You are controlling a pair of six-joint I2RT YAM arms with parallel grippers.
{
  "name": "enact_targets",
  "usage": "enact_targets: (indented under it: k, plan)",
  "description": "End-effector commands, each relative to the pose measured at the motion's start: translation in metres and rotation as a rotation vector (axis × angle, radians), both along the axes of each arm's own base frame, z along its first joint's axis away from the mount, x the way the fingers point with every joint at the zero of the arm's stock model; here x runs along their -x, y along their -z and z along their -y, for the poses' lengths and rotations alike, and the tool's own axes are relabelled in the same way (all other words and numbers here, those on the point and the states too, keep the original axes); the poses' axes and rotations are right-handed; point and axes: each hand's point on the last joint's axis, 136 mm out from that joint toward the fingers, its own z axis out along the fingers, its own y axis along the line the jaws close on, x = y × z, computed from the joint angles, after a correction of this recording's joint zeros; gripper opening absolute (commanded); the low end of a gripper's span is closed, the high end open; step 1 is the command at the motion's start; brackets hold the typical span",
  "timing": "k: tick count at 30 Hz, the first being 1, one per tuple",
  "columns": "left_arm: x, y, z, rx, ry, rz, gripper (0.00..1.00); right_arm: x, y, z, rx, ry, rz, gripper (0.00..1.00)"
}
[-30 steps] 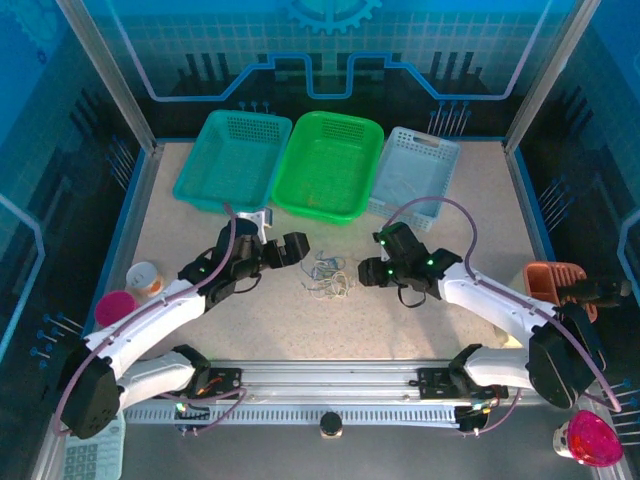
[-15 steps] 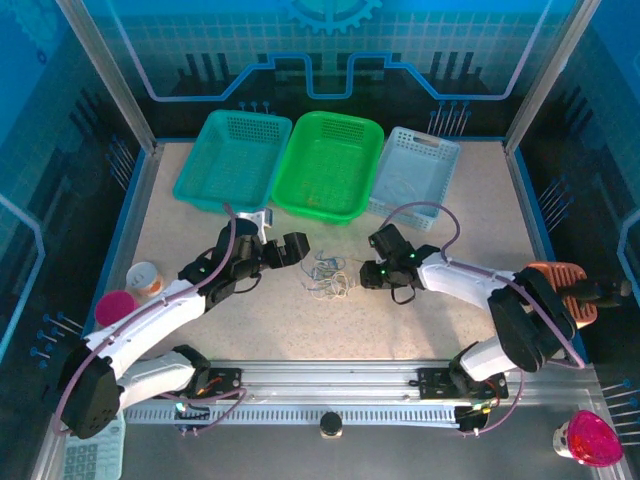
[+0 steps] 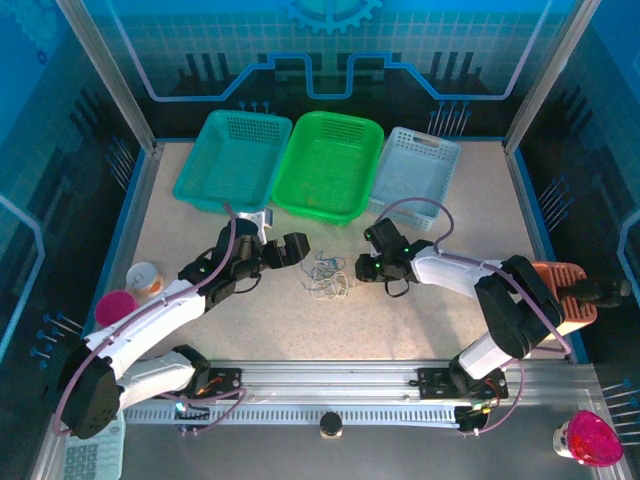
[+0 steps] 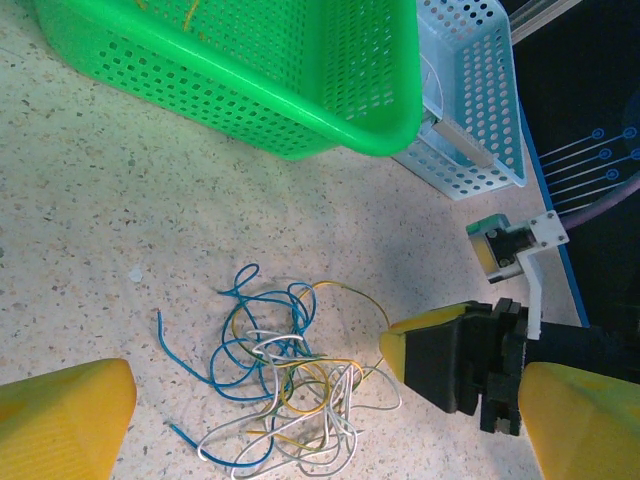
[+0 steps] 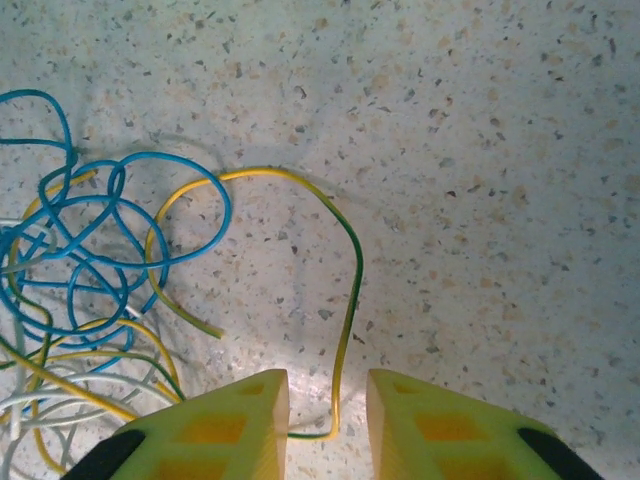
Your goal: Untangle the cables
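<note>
From above, the cables (image 3: 328, 278) sit clumped on the tabletop (image 3: 330, 335), with the wide-spread left hand (image 3: 297, 248) at their 10 o'clock and the right hand (image 3: 360, 268) nearer, at their 3 o'clock. In the left wrist view the clump lies toward 6 o'clock. In the right wrist view a yellowish strand (image 5: 352, 290) runs from 12 to 6 into the right hand's narrow gap, not yet pinched.

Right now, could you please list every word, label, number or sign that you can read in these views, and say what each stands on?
None of the text here can be read.
White keypad-like device at the near left corner: key marks too small to read.
Gear emblem on the back panel: a graphic without letters.
Cables and green basket: no labels seen.
</note>
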Motion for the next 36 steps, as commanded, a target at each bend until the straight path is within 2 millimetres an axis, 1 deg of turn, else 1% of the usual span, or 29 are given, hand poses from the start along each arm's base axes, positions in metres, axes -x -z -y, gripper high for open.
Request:
enact_targets:
  k: [1,4,8,10,13,16,24,27,32,34,36]
  plan:
    - [-0.001,-0.011,0.001,0.03,-0.002,0.008,0.99,-0.01,0.001,-0.001,-0.02,0.018,-0.001,0.24]
    - [-0.003,-0.015,0.001,0.032,0.0,0.015,0.99,-0.009,0.005,0.002,-0.016,0.019,-0.01,0.16]
    - [-0.004,-0.021,0.003,0.042,0.006,0.022,0.99,-0.01,0.0,0.006,-0.025,0.016,0.001,0.0]
    - [-0.004,-0.023,0.004,0.047,0.008,0.024,0.99,-0.011,-0.007,0.009,-0.031,0.017,0.021,0.0]
    - [-0.004,-0.026,0.006,0.062,0.011,0.022,0.99,-0.013,-0.024,0.013,-0.046,0.02,0.058,0.0]
    - [-0.003,-0.028,0.009,0.076,0.019,0.013,0.99,-0.013,-0.047,0.015,-0.064,0.014,0.104,0.0]
    - [-0.004,-0.032,0.017,0.144,0.024,-0.017,0.99,-0.009,-0.116,0.02,-0.13,0.009,0.27,0.0]
    - [-0.005,-0.034,0.019,0.166,0.022,-0.025,0.99,-0.006,-0.138,0.017,-0.176,-0.007,0.315,0.0]
    - [-0.005,-0.036,0.026,0.198,0.038,-0.041,0.99,-0.002,-0.163,0.003,-0.282,-0.043,0.349,0.0]
    - [-0.005,-0.038,0.028,0.219,0.046,-0.046,0.99,-0.003,-0.167,0.003,-0.295,-0.036,0.356,0.0]
    - [-0.005,-0.04,0.031,0.254,0.051,-0.052,0.99,-0.003,-0.166,0.003,-0.298,-0.029,0.351,0.0]
